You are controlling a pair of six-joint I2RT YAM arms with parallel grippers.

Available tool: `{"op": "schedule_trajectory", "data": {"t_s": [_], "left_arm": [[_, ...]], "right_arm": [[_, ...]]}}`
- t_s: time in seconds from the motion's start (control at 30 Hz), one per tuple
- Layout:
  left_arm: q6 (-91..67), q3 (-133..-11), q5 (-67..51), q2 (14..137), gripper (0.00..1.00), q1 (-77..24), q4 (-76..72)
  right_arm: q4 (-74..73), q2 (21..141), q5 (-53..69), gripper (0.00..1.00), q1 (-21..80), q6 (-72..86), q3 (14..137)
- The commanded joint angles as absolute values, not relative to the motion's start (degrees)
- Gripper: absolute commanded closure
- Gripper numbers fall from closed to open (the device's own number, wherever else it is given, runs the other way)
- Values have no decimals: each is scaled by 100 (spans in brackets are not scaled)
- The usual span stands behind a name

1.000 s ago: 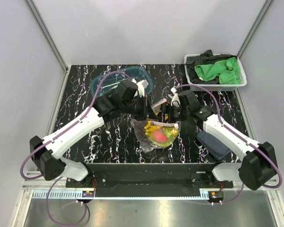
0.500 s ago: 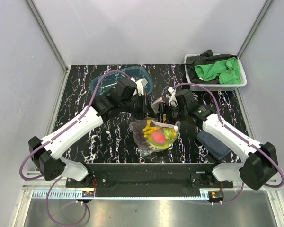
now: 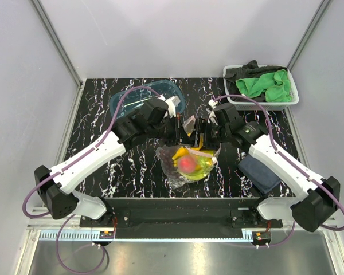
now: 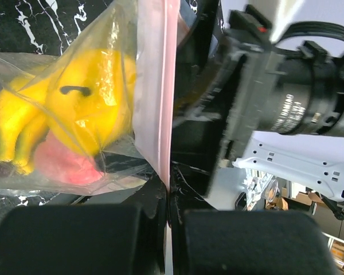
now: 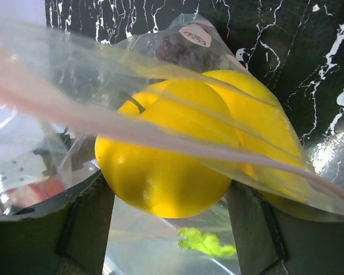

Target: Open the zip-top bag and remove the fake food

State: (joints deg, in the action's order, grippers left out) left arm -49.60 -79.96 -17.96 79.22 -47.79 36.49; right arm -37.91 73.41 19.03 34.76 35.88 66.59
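Observation:
The zip-top bag hangs at the table's middle, held up between both arms. My left gripper is shut on its pink zip strip, which runs into the closed fingertips. Through the plastic I see the yellow banana bunch and the pink-red peach. My right gripper is at the bag's mouth. In the right wrist view its gripper has the yellow lemon between its fingers, touching both. The leek's green tip and the dark grapes also show.
A blue-tinted clear tray sits at the back left behind the left arm. A white bin with green and black cloths stands at the back right. A dark blue flat pad lies under the right arm.
My right gripper has risen a little at the bag's mouth and now has the lemon between its fingers. The bag has shifted a little, and the left gripper still holds the zip strip.

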Motion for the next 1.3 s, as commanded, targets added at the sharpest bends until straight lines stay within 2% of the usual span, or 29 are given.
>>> {"op": "schedule_trajectory", "data": {"t_s": [0.0, 0.37, 0.7, 0.97, 1.27], "left_arm": [[-4931, -7823, -1784, 7743, 100, -4834, 3586], [-4816, -7612, -1591, 7638, 100, -4825, 3708], [-4860, -7067, -862, 6786, 100, -4395, 4139], [-4711, -7031, -116, 5811, 100, -4000, 5070], [-4254, -7452, 53, 5686, 100, -3718, 5791]], "right_arm": [[-3770, 6803, 1583, 99, 3524, 3622, 7066], [-4464, 6355, 1002, 100, 3533, 2866, 7444], [-4632, 6125, 774, 100, 3533, 2769, 8154], [-4131, 7153, 589, 100, 3507, 2514, 9244], [-3288, 8937, 923, 100, 3358, 2347, 9965]]}}
